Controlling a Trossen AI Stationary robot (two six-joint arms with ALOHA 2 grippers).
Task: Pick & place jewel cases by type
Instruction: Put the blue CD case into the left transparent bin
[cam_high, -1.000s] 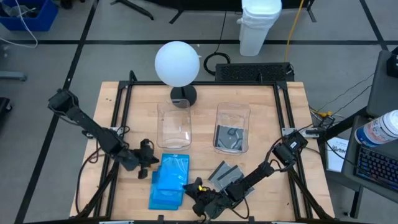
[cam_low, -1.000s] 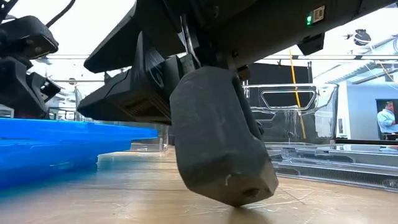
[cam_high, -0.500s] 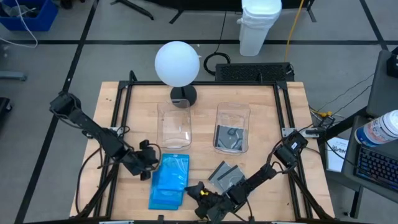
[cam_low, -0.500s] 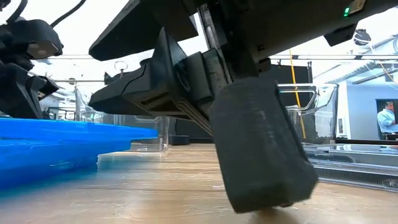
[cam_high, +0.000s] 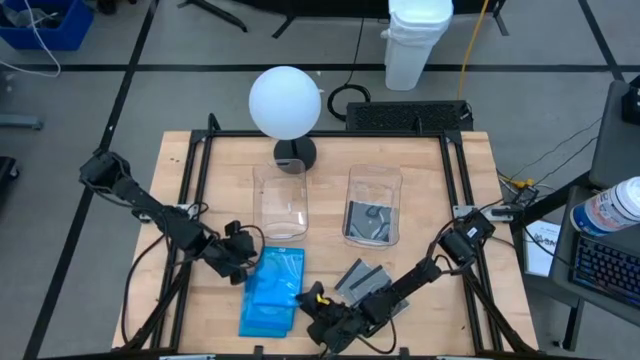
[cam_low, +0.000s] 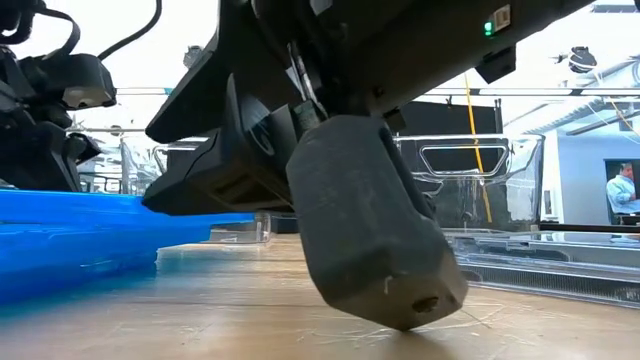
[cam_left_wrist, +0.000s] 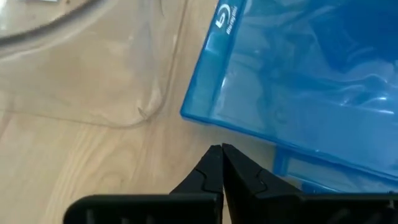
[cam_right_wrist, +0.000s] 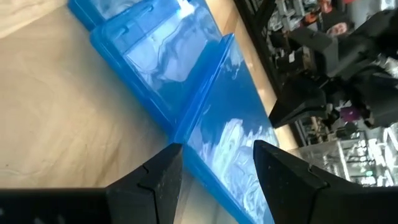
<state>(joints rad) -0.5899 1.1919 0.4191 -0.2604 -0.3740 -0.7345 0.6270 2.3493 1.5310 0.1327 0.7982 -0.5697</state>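
Gaping right tool (cam_right_wrist: 214, 168) faces blue jewel cases (cam_high: 272, 291); left tool (cam_left_wrist: 221, 163) closed

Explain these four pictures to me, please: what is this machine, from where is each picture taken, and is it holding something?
It is a robot with two dark arms at a wooden table. One picture looks down from above, one looks level along the tabletop, and two come from cameras on the wrists. On the table lie blue cases, grey cases and two clear tubs; one tub already holds grey cases. The left end effector is shut and empty beside the blue cases. The right end effector is open at their edge. Nothing is held yet.
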